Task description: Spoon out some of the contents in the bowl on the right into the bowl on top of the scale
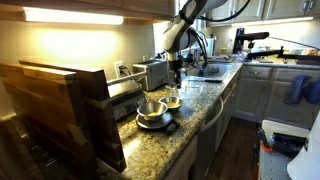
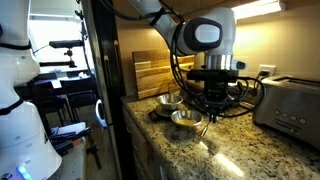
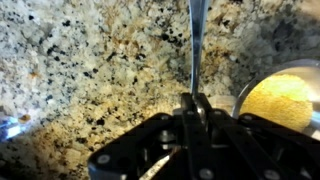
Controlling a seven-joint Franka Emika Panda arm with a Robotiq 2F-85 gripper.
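Pincer: The black two-fingered gripper [image 3: 194, 102] is shown with its fingers drawn together on the handle of a slim polished metal spoon [image 3: 192, 45]. No gap is seen beside the handle.
Spoon, position: The handle is held along the centre line of the wrist view, above the speckled granite countertop [image 3: 80, 80]. The scoop end is cut off by the frame edge and cannot be described.
Spoon, appearance: A narrow, bright, reflective strip is seen, straight along its visible length.
Source bowl: A round steel bowl [image 3: 243, 88] holding fine yellow granular contents [image 3: 280, 105] is seen just beside the spoon and is not touched by it.
Receiving bowl: A second round steel bowl [image 1: 151, 108] is set on a flat dark scale [image 1: 156, 123], near the source bowl. Its fill cannot be told.
Handling, spoon: The spoon is judged stiff, light and smooth. Slipping or pivoting between the fingers is to be expected under side load. The hold high on the handle is judged suitable, since the scoop end is left free.
Handling, contents: The grains are judged loose and free-flowing, and easily spilled if the scoop is tilted.
Handling, bowls: Both bowls are judged light and liable to slide if the rim is pushed.
Step in hand: The dip into the yellow contents is judged not yet made.
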